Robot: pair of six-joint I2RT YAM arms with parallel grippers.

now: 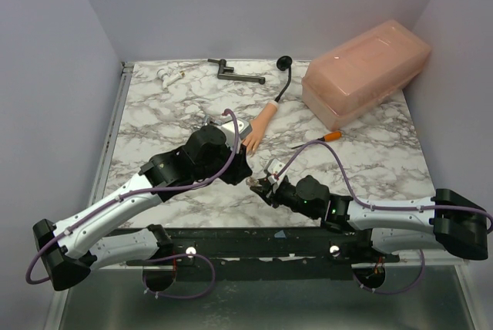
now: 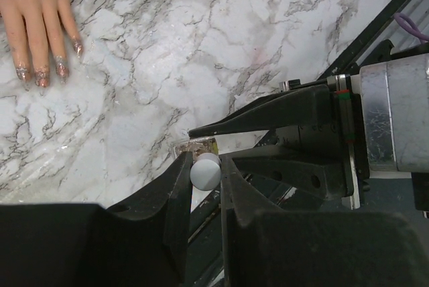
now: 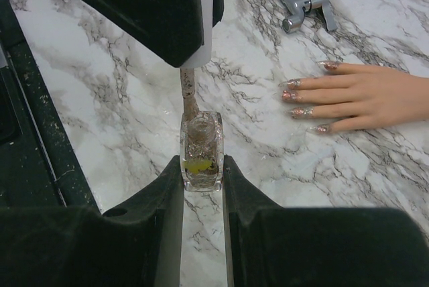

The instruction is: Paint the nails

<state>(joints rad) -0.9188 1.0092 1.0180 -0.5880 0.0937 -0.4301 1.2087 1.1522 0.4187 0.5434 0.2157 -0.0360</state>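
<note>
A peach mannequin hand [image 1: 260, 123] on a thin black curved stem [image 1: 285, 79] lies on the marble table. Its nails [image 3: 303, 99] are glittery reddish; they also show in the left wrist view [image 2: 41, 72]. My right gripper [image 3: 202, 166] is shut on a small clear nail polish bottle [image 3: 201, 151] held above the table. My left gripper [image 2: 204, 169] is shut on the white brush cap [image 2: 205, 171]. The brush stem [image 3: 188, 92] dips into the bottle's neck. Both grippers meet just in front of the fingertips [image 1: 254, 180].
A large pinkish translucent box [image 1: 363, 71] stands at the back right. A black tool [image 1: 231, 72] and a small white piece [image 1: 167, 76] lie at the back. An orange pen-like item [image 1: 333, 136] lies before the box. A grey metal clamp [image 3: 305, 7] lies near the hand.
</note>
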